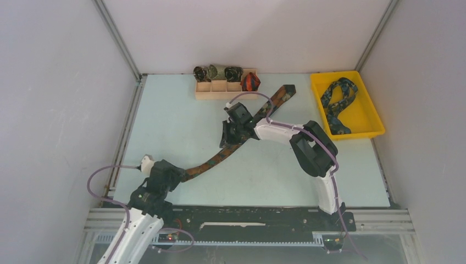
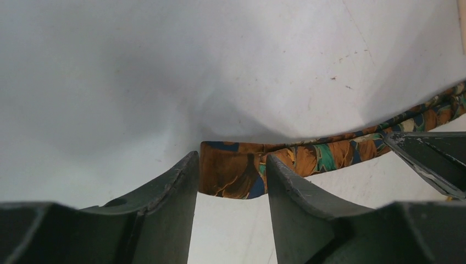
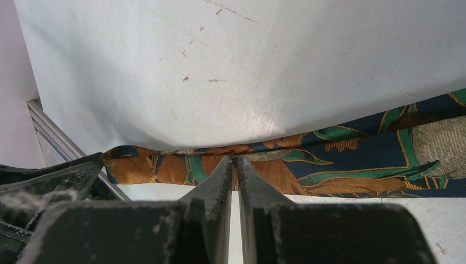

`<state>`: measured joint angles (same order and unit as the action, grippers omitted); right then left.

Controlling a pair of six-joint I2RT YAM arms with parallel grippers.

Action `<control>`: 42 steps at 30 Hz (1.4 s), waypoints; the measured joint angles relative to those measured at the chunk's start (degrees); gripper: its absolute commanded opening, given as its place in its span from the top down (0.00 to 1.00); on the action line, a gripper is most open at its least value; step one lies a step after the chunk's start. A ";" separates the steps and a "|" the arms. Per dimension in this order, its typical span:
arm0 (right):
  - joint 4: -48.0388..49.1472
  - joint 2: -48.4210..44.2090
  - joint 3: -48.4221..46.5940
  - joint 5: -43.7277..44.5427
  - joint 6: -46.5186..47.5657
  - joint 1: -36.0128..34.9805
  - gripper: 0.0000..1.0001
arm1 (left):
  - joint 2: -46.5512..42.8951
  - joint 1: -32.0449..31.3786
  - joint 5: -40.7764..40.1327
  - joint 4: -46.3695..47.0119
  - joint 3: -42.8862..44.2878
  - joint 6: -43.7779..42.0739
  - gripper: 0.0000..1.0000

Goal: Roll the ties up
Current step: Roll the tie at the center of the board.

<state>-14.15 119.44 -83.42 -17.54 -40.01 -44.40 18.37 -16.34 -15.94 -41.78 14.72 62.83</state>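
A brown-orange-green tie lies in a diagonal line across the table, from the near left towards the far right. My left gripper is at its narrow near end. In the left wrist view the left gripper is open, its fingertips either side of the tie's end. My right gripper is on the tie's middle. In the right wrist view the right gripper is shut, pinching the edge of the tie. A navy and teal tie lies loose in a yellow tray.
A wooden organiser stands at the back. Three dark rolled ties sit along it, and a red-orange and black roll sits in its right end compartment. Grey walls close in the left and right sides.
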 measured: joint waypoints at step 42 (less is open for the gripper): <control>-0.55 -0.63 0.04 0.02 0.22 -0.48 0.89 | -1.31 -7.17 -5.70 -1.51 -4.35 7.80 0.53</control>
<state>-14.70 118.80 -83.37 -17.52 -39.79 -44.88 17.06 -23.51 -21.65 -43.29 10.37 70.63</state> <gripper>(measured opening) 0.113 0.459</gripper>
